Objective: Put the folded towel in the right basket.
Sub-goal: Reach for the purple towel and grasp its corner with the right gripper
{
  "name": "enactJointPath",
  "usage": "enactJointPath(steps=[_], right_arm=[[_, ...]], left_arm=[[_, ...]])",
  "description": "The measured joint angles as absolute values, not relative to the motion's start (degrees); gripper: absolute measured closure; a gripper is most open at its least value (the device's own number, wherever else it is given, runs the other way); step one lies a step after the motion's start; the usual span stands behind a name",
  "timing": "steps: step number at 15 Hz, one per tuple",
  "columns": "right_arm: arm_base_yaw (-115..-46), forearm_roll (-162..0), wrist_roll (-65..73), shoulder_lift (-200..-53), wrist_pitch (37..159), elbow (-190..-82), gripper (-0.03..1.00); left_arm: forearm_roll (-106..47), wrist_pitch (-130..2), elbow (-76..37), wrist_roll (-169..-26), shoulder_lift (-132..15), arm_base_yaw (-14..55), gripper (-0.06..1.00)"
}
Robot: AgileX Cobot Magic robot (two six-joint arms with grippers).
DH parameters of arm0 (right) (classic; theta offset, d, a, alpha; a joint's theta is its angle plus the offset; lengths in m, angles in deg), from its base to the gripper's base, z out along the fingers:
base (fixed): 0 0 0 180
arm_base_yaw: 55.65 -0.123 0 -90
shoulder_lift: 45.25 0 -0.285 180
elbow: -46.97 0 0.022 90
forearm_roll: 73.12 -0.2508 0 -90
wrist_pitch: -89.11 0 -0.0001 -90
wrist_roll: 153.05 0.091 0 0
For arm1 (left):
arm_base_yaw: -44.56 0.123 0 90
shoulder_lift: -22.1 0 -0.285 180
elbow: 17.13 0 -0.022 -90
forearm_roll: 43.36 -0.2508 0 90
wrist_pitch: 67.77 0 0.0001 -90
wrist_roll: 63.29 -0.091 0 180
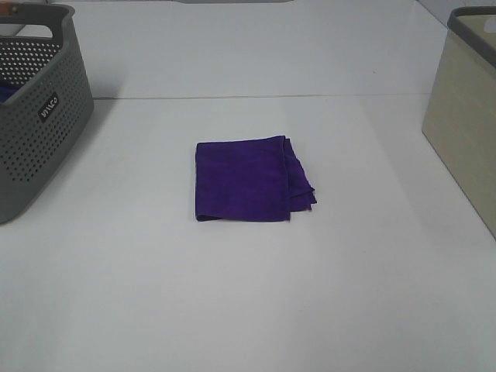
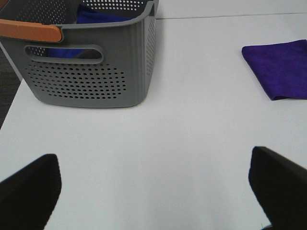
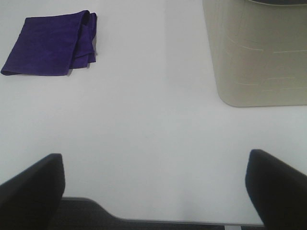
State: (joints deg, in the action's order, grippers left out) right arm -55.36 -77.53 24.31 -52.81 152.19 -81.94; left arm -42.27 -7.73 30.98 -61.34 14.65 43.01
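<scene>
A folded purple towel lies flat on the white table at the middle of the exterior view. It also shows in the left wrist view and the right wrist view. The right basket is beige with a dark rim, at the right edge; it shows in the right wrist view. Neither arm shows in the exterior view. My left gripper is open and empty over bare table. My right gripper is open and empty near the table's front edge, apart from towel and basket.
A grey perforated basket stands at the far left; in the left wrist view it has an orange handle and blue cloth inside. The table's front edge shows under the right gripper.
</scene>
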Motion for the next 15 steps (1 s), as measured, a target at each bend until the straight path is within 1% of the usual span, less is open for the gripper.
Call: enactJointPath(steps=[15], right_arm=[[-55.36, -77.64, 24.31, -52.81, 152.19, -81.94, -0.01]], left_arm=[[-42.27, -7.73, 30.98, -61.34, 14.65, 43.01, -0.05]])
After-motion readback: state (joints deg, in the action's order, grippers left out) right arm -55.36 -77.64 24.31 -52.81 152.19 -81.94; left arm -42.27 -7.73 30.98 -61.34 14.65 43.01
